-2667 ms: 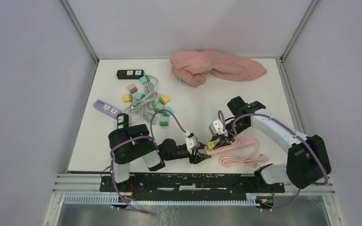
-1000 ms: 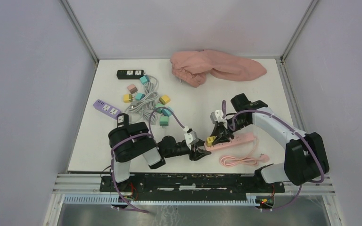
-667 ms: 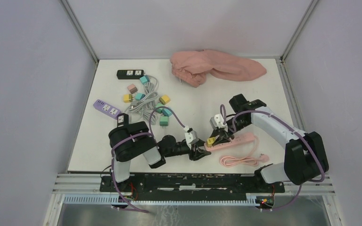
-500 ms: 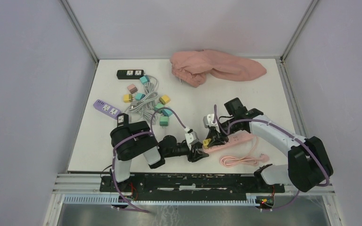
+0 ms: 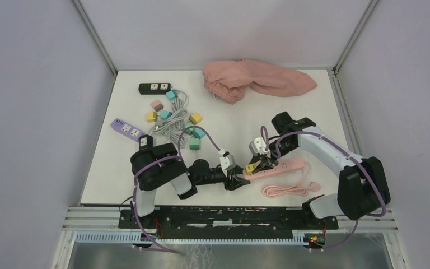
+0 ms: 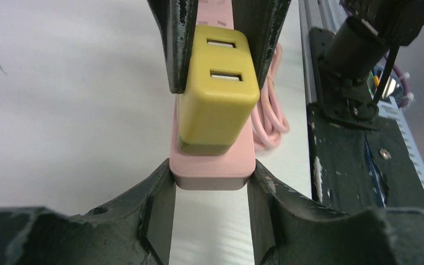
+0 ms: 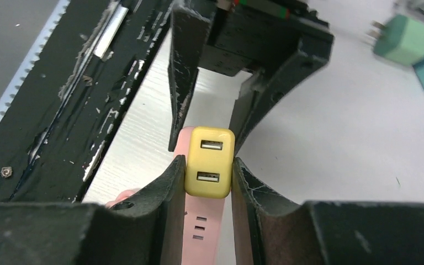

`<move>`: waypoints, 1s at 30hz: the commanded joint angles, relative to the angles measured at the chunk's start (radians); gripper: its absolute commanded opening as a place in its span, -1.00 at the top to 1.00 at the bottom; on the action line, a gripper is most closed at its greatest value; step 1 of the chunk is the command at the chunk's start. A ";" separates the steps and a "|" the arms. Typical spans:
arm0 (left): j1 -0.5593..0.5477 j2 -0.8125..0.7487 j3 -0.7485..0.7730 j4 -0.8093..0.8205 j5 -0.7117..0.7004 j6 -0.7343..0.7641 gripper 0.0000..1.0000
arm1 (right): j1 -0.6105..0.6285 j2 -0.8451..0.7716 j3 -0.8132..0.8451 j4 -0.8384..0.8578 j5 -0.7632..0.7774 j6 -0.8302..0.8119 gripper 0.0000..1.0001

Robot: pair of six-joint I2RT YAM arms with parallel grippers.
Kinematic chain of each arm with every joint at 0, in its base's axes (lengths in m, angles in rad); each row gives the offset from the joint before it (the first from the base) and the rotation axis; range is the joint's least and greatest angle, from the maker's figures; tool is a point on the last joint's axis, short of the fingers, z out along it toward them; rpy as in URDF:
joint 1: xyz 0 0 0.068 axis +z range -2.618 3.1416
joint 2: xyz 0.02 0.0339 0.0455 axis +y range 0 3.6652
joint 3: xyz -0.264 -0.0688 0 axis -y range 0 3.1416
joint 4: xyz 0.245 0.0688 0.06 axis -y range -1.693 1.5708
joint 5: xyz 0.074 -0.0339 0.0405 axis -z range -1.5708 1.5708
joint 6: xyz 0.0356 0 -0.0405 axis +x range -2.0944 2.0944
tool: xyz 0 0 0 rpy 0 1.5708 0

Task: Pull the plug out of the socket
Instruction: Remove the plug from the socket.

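Note:
A yellow plug (image 5: pixel 251 166) with two USB ports stands in the left end of a pink socket strip (image 5: pixel 283 166) held just over the table near the front edge. My right gripper (image 5: pixel 256 163) is shut on the plug (image 7: pixel 208 163), a finger pressed against each side. My left gripper (image 5: pixel 236 180) is shut on the end of the strip (image 6: pixel 212 165), just below the plug (image 6: pixel 218 94). No gap shows between the plug and the strip (image 7: pixel 201 226).
The strip's pink cord (image 5: pixel 283 191) coils by the front rail (image 5: pixel 229 216). A pink cloth (image 5: pixel 257 78) lies at the back. At the back left are a black power strip (image 5: pixel 154 87), a purple one (image 5: pixel 126 129), and several coloured plugs on grey cables (image 5: pixel 173 120).
The right gripper swung left with the plug and strip half a second ago, then came back right. Both grips stayed as they were.

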 commanded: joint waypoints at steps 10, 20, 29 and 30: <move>0.041 0.035 -0.023 -0.103 -0.093 -0.049 0.94 | -0.017 -0.135 -0.074 0.487 -0.028 0.732 1.00; 0.048 0.025 -0.029 -0.099 -0.095 -0.054 0.94 | -0.042 -0.016 0.127 -0.275 -0.142 -0.044 0.99; 0.049 -0.058 -0.080 -0.108 -0.205 -0.106 -0.55 | -0.093 -0.048 0.130 -0.107 -0.148 0.245 0.93; 0.048 -0.075 -0.086 -0.114 -0.213 -0.107 -0.63 | -0.099 -0.051 0.128 -0.087 -0.145 0.275 0.93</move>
